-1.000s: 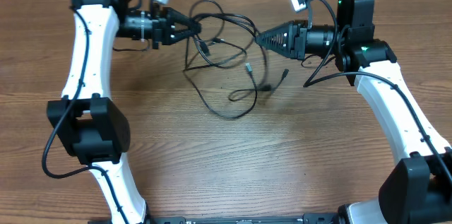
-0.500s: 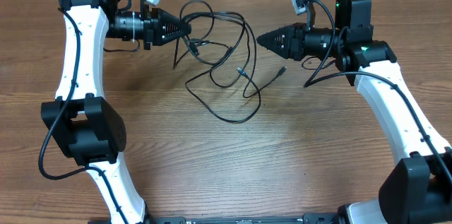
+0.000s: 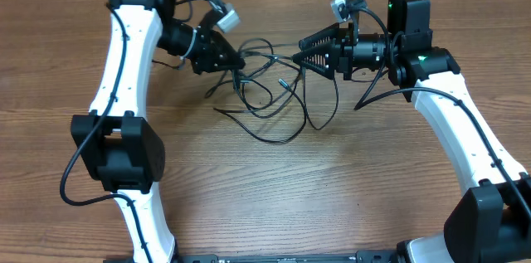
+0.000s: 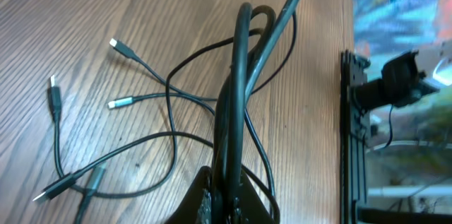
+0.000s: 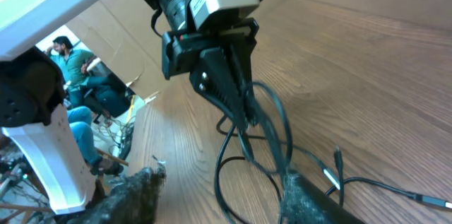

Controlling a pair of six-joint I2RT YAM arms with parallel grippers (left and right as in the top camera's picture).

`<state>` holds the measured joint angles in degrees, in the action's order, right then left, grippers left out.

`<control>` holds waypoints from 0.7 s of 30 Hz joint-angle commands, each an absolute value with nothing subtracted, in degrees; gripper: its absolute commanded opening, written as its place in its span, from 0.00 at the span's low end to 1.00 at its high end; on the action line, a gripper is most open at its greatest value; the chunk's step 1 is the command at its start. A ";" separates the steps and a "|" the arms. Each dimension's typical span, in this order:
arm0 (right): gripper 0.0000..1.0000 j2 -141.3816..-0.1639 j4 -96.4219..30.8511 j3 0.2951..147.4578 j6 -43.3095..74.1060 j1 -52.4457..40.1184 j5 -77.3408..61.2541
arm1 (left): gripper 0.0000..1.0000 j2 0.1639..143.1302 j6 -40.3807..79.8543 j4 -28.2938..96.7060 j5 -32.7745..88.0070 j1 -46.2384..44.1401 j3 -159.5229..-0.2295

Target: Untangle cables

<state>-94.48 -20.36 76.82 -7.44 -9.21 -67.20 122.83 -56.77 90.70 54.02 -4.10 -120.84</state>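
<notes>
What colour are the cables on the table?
The cables are black, clearest in the left wrist view.

Overhead cam: bright, even light, just thin soft shadows under the cables (image 3: 274,105) on the table (image 3: 348,197), no glare. Left wrist cam: cables right at the left gripper (image 4: 227,190) go soft, bg beyond the fingertips smeared to colour. Right wrist cam: right gripper (image 5: 220,176) fingers fuzzy, out of focus; wood ahead pale, washed.

left gripper (image 5: 246,119) is pinching the cables (image 5: 274,133), loops trailing onto the desk (image 5: 367,75) | right gripper (image 5: 219,190) fingers (image 5: 134,192) are standing apart | person (image 5: 68,56) is sitting far left
</notes>
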 commanded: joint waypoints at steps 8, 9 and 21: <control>0.77 -94.32 -21.98 77.25 -11.29 -10.07 -62.65 | 0.04 122.78 -67.51 93.21 54.70 -7.11 -121.62; 0.79 -94.32 -22.48 77.25 -11.84 -10.39 -61.95 | 0.04 122.78 -67.88 93.23 54.98 -7.25 -121.62; 0.75 -94.32 -30.63 77.25 -18.74 -17.43 -51.44 | 0.04 122.78 -70.35 93.19 61.17 -7.79 -121.62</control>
<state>-94.48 -30.68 76.82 -17.69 -16.84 -52.88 122.83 -67.83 93.21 55.66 -7.46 -120.84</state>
